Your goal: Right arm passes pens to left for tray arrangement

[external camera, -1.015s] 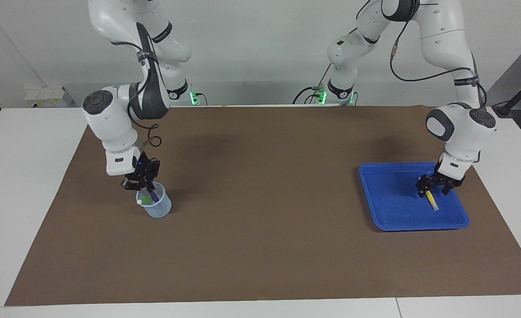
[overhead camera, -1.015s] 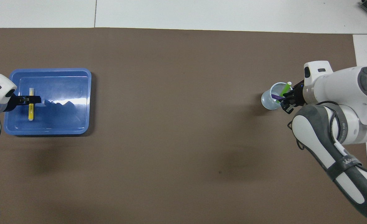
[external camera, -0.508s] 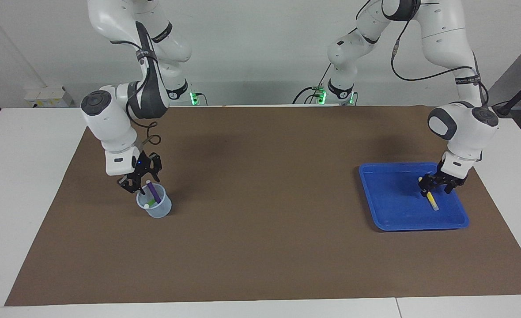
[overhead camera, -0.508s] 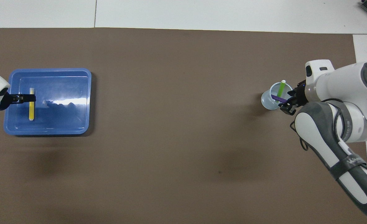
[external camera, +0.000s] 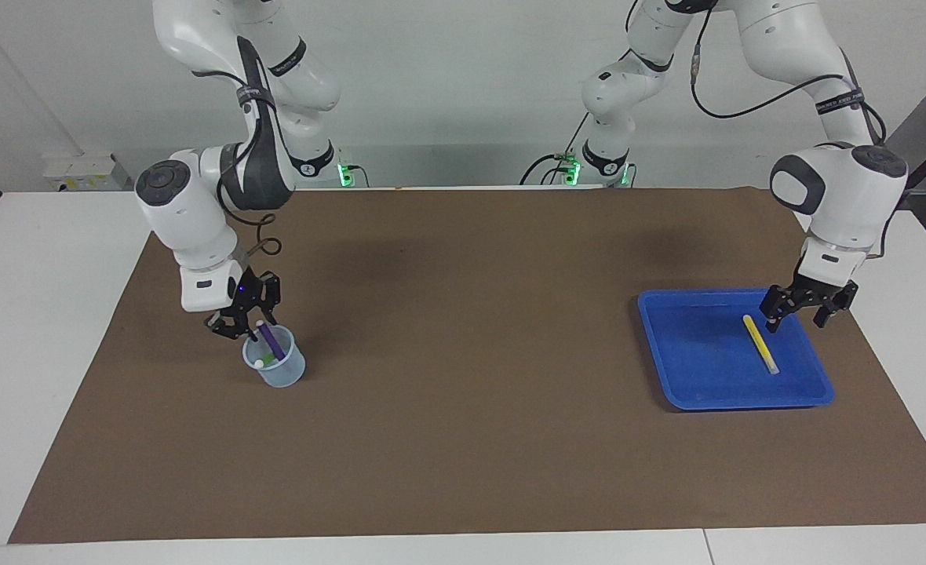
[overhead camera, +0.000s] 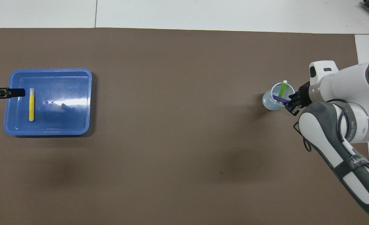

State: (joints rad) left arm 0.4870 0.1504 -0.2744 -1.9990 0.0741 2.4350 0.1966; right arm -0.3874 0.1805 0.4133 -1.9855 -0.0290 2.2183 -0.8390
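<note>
A yellow pen [external camera: 760,344] [overhead camera: 31,104] lies flat in the blue tray [external camera: 690,377] [overhead camera: 62,125], with nothing touching it. My left gripper [external camera: 797,316] [overhead camera: 18,92] hangs open above the tray's edge at the left arm's end, clear of that pen. A purple pen [external camera: 271,341] [overhead camera: 277,98] and a green pen [external camera: 268,359] [overhead camera: 283,89] stand slanted in a small translucent cup [external camera: 278,375] [overhead camera: 269,102]. My right gripper [external camera: 245,326] [overhead camera: 287,102] sits at the cup's rim, partly open at the purple pen's upper end.
A brown mat [external camera: 463,408] covers most of the white table. The cup stands at the right arm's end and the tray at the left arm's end, with a wide stretch of bare mat between them.
My left gripper has lifted off the yellow pen and drawn back over the tray's edge; the pen stays in the tray. My right gripper has opened wider at the cup's rim.
</note>
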